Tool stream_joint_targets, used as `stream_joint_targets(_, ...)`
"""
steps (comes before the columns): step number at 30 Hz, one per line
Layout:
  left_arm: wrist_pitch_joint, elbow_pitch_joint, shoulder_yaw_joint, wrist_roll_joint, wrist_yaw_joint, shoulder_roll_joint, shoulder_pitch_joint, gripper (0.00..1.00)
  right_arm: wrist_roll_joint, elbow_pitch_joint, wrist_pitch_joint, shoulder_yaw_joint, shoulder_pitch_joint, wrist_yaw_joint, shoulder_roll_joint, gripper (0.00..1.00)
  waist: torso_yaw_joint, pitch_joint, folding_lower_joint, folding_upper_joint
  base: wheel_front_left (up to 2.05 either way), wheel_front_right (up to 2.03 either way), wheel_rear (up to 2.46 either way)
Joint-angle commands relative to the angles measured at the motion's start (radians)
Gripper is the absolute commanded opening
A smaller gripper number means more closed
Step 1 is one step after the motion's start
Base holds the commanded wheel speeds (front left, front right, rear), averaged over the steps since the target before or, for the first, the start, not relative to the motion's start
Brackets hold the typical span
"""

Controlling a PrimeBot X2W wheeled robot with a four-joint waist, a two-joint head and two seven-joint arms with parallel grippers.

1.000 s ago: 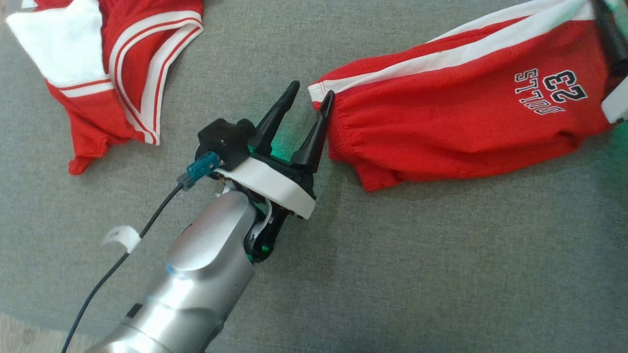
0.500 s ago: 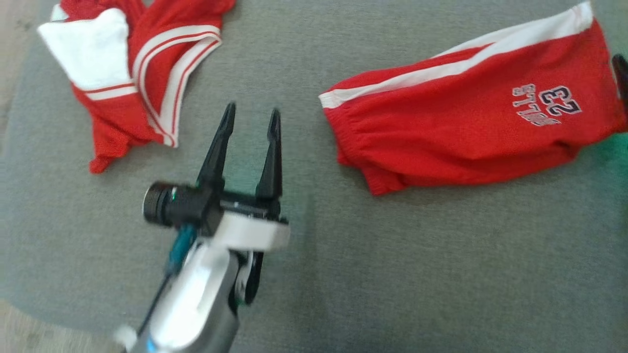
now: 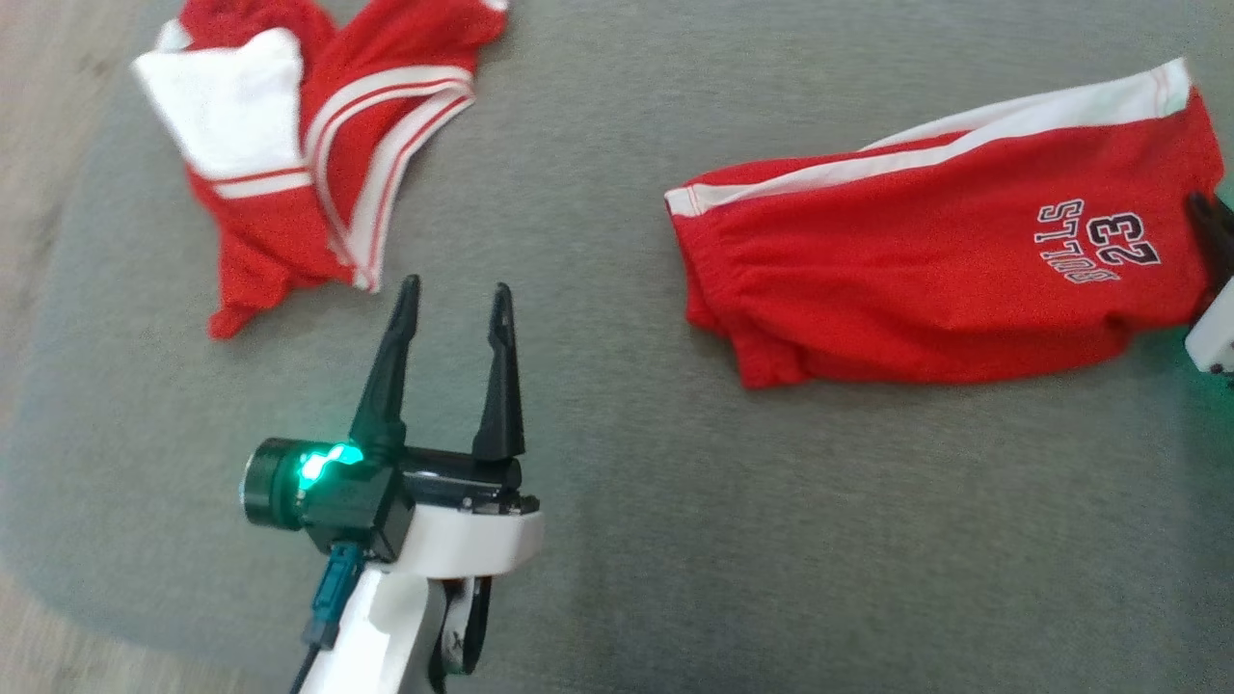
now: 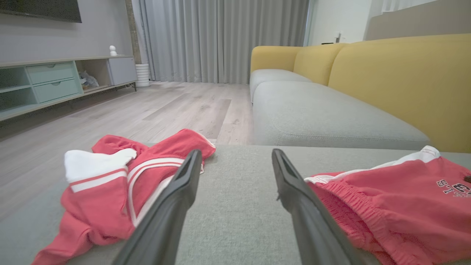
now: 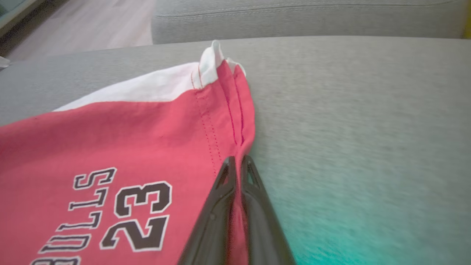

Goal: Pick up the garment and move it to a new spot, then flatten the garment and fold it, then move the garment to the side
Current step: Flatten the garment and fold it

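Note:
Red shorts [image 3: 916, 280] with a white side stripe and "BULLS 23" print lie folded lengthwise on the grey cushion [image 3: 675, 540]. My right gripper [image 5: 237, 159] is shut on the hem at their leg end, red cloth pinched between its fingers. In the head view that right gripper [image 3: 1200, 204] sits at the right edge, against the shorts' end. My left gripper [image 3: 453, 286] stands open and empty over bare cushion, well left of the elastic waistband. From the left wrist, the shorts [image 4: 404, 206] lie right of my left gripper [image 4: 235, 152].
A crumpled red and white jersey [image 3: 289, 164] lies at the cushion's far left, just beyond my left fingers. The cushion's rounded edge and wooden floor [image 3: 48, 116] run along the left. A yellow sofa [image 4: 386, 73] and a low cabinet [image 4: 55, 81] stand beyond.
My left gripper has drawn back from the shorts' waistband towards the lower left and stays open. The head camera has shifted, so both garments sit further right and lower.

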Motion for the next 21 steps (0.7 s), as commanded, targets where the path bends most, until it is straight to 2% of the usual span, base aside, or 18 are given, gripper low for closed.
stream_joint_targets(1,-0.005,-0.041,0.046,0.012,0.000,0.003,-0.006,1.00,0.002,-0.005,-0.014,0.009,0.002,-0.001,-0.031,0.00,-0.056,-0.020,0.0001,0.0000,0.00,0.00,0.00)
stream_joint_targets(8,-0.005,-0.038,0.086,0.050,-0.029,0.003,-0.003,1.00,0.003,-0.004,-0.059,-0.013,0.012,-0.001,-0.089,0.00,-0.213,-0.042,0.0001,0.0000,0.00,0.00,0.00)
stream_joint_targets(12,-0.005,-0.030,0.102,0.072,-0.045,0.004,-0.011,1.00,0.021,0.001,-0.103,-0.050,0.041,-0.001,-0.126,0.00,-0.267,-0.035,0.0001,0.0000,0.00,0.00,0.00)
stream_joint_targets(17,-0.005,-0.015,0.116,0.082,-0.059,0.004,-0.008,1.00,0.024,-0.015,-0.157,-0.097,0.059,-0.001,-0.102,0.00,-0.300,-0.032,0.0001,0.0000,0.00,0.00,0.00)
stream_joint_targets(21,-0.005,0.008,0.118,0.086,-0.073,0.003,0.007,1.00,0.016,-0.094,-0.183,-0.105,0.061,-0.001,-0.068,0.00,-0.305,-0.052,0.0001,0.0000,0.00,0.00,0.00)
